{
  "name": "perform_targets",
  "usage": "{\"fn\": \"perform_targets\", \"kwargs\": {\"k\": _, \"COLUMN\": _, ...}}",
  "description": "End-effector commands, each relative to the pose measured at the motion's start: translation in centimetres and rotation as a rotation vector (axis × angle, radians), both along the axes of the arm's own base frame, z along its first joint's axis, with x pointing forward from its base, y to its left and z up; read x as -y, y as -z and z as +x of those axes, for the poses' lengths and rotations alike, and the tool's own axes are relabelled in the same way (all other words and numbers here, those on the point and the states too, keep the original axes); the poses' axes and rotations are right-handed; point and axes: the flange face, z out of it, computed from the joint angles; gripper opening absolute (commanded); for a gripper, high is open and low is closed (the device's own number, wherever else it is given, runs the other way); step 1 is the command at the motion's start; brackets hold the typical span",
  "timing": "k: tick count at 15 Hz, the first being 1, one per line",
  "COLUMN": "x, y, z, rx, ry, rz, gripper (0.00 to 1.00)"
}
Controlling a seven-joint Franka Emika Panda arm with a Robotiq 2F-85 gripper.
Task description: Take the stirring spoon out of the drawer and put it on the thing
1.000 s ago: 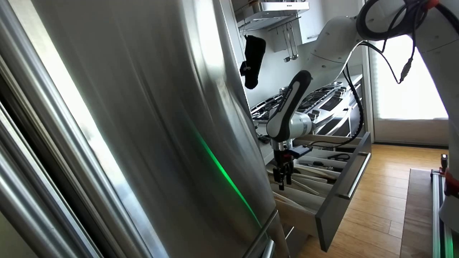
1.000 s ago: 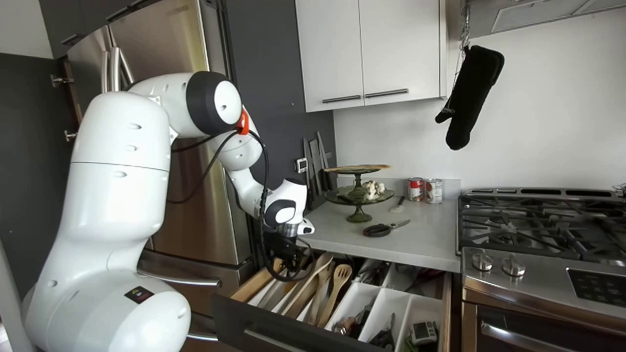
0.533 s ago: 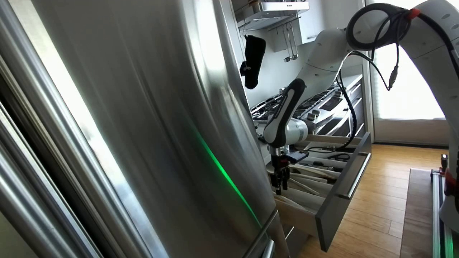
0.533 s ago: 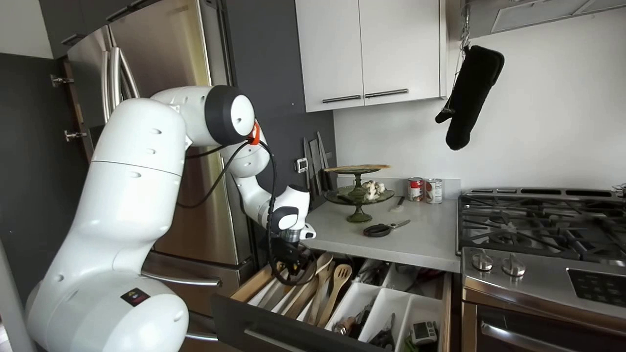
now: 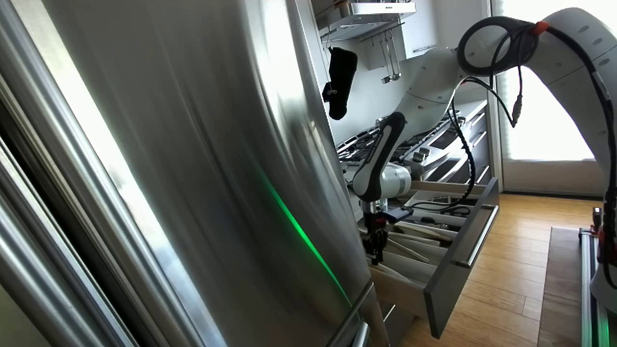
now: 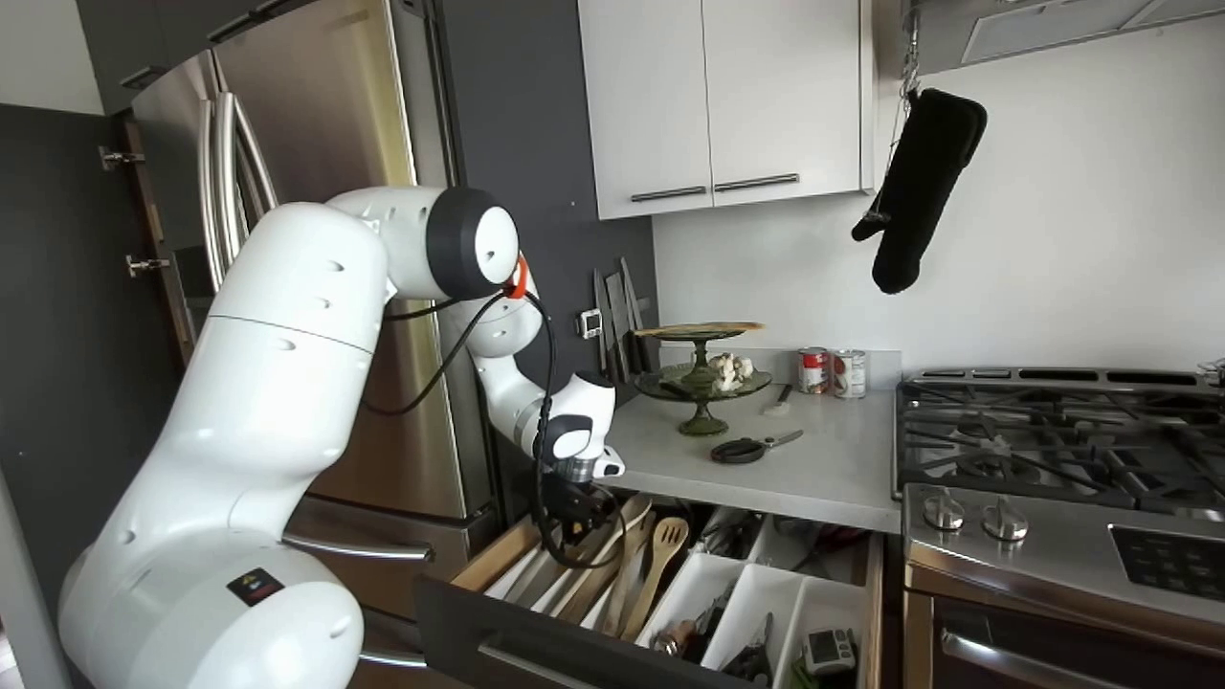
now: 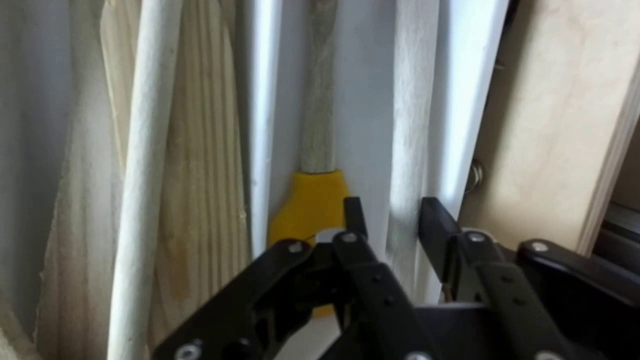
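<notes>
Gripper (image 7: 394,220) was spread astride a wooden handle (image 7: 410,135) in the open drawer (image 5: 442,289); handle ends were cut off or hidden, so type couldn't be told. Counter (image 6: 833,469) was flanked by fridge (image 6: 316,86) and stove (image 6: 1062,517).

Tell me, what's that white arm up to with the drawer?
A robot arm has its open claw at a pulled-out kitchen drawer. In the wrist view, what may be the stirring spoon's pale wooden handle shows between the claw's two sides. A gap beside the handle suggests it isn't gripped yet.
</notes>
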Motion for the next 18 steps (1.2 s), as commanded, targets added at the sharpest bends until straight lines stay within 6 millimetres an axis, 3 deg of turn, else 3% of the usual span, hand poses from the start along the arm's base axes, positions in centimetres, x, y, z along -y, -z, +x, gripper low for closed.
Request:
{"fn": "perform_targets", "kwargs": {"k": 1, "x": 0.3, "y": 0.9, "z": 0.5, "rx": -0.003, "ry": 0.006, "rz": 0.02, "gripper": 0.38}}
{"fn": "perform_targets", "kwargs": {"k": 2, "x": 0.3, "y": 0.9, "z": 0.5, "rx": -0.002, "ry": 0.007, "rz": 0.021, "gripper": 0.41}}
{"fn": "perform_targets", "kwargs": {"k": 6, "x": 0.3, "y": 1.3, "z": 0.7, "rx": -0.011, "ry": 0.007, "rz": 0.018, "gripper": 0.31}}
{"fn": "perform_targets", "kwargs": {"k": 11, "x": -0.1, "y": 0.9, "z": 0.5, "rx": -0.009, "ry": 0.002, "rz": 0.002, "gripper": 0.0}}
{"fn": "perform_targets", "kwargs": {"k": 13, "x": -0.1, "y": 0.3, "z": 0.2, "rx": -0.002, "ry": 0.001, "rz": -0.015, "gripper": 0.04}}
{"fn": "perform_targets", "kwargs": {"k": 18, "x": 0.6, "y": -2.1, "z": 0.2, "rx": 0.025, "ry": 0.003, "rz": -0.024, "gripper": 0.04}}
